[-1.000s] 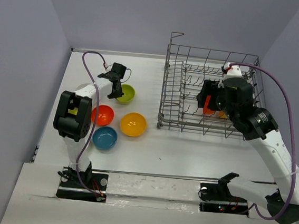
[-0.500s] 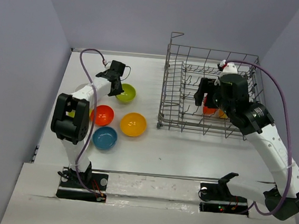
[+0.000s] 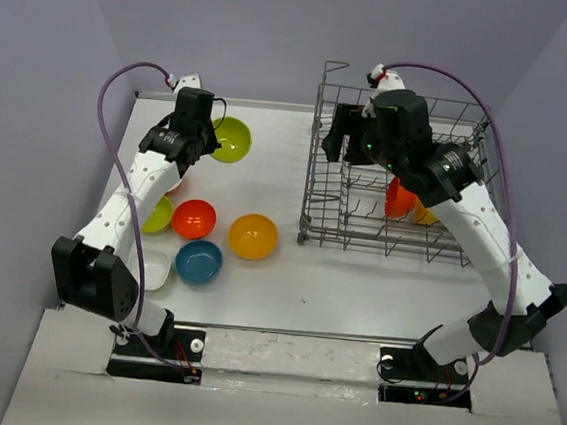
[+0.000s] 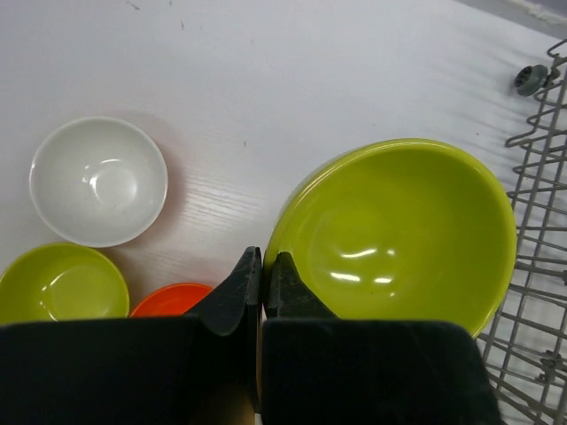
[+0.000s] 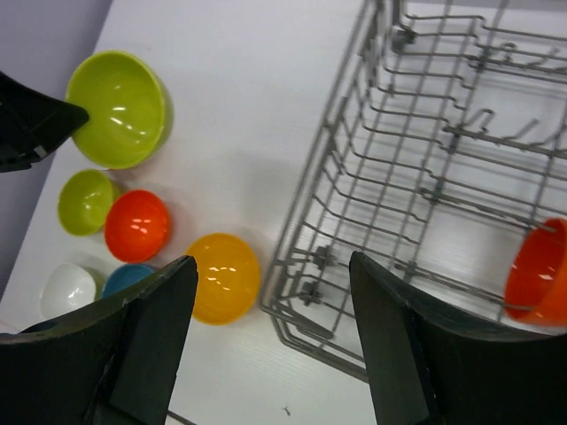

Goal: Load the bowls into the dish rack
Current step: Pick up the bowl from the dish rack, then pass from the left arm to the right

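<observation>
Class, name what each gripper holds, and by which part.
Left gripper pinches the large lime green bowl by its rim; right gripper holds nothing.

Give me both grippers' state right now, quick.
Left gripper: jaws closed on the rim of the large lime green bowl.
Right gripper: jaws open, holding nothing.

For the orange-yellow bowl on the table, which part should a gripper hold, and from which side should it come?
Probably best to pinch the rim of the orange-yellow bowl from above, straddling its wall: it sits upright, mouth up. Take the rim on the side facing the dish rack; the red-orange bowl and blue bowl crowd the other side.
</observation>
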You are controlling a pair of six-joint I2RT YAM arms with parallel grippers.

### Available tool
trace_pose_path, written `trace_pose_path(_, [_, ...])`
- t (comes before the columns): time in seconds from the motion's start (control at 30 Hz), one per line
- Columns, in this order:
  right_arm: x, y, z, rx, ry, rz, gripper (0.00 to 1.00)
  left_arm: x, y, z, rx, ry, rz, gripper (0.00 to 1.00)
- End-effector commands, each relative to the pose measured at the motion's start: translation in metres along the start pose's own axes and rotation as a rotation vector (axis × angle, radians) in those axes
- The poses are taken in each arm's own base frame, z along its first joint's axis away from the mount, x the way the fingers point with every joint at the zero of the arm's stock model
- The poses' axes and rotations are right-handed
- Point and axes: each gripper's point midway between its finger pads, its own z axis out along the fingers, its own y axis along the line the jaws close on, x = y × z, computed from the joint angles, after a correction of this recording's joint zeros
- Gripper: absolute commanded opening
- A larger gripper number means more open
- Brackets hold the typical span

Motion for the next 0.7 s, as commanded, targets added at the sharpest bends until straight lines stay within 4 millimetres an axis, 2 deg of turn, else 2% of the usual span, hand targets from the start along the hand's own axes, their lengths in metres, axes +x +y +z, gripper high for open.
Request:
trace_pose_path(0.0, [-0.013,0.050,0.006,-0.052,-0.020,-0.032,0.75,-0.038,-0.008,-0.047,0.068,-0.106,-0.001,0.00])
trace_pose_path(0.03, [-0.015,0.058,0.010,-0.055,-0.020,-0.038,0.75,-0.040,-0.008,-0.051,0.074,-0.110,0.001,0.00])
trace_pose_path(0.07, [-0.006,0.068,0.027,-0.046,0.007,-0.057,0.75,-0.042,-0.009,-0.057,0.083,-0.116,0.002,0.00])
trace_pose_path(0.1, [-0.007,0.069,0.032,-0.039,0.010,-0.057,0.75,-0.042,-0.010,-0.061,0.089,-0.113,0.012,0.00])
trace_pose_path(0.13, [-0.020,0.075,0.032,-0.048,-0.019,-0.048,0.75,-0.043,-0.011,-0.064,0.096,-0.116,0.014,0.00])
trace_pose_path(0.17, [-0.020,0.080,0.036,-0.047,-0.020,-0.052,0.74,-0.045,-0.012,-0.070,0.107,-0.123,0.017,0.00])
trace_pose_path(0.2, [-0.014,0.082,0.051,-0.036,-0.001,-0.056,0.74,-0.042,-0.016,-0.074,0.119,-0.120,0.024,0.00])
trace_pose_path(0.27, [-0.019,0.092,0.056,-0.045,-0.017,-0.049,0.73,-0.042,-0.019,-0.083,0.138,-0.129,0.025,0.00])
trace_pose_path(0.33, [-0.009,0.101,0.070,-0.040,-0.002,-0.061,0.72,-0.038,-0.021,-0.087,0.152,-0.126,0.030,0.00])
trace_pose_path(0.37, [-0.012,0.101,0.073,-0.026,-0.015,-0.058,0.72,-0.040,-0.021,-0.092,0.160,-0.134,0.029,0.00])
trace_pose_path(0.53, [0.003,0.109,0.097,-0.019,0.009,-0.059,0.71,-0.036,-0.028,-0.100,0.190,-0.134,0.034,0.00])
trace_pose_path(0.67, [0.008,0.113,0.104,-0.018,0.010,-0.055,0.70,-0.035,-0.032,-0.104,0.202,-0.135,0.037,0.00])
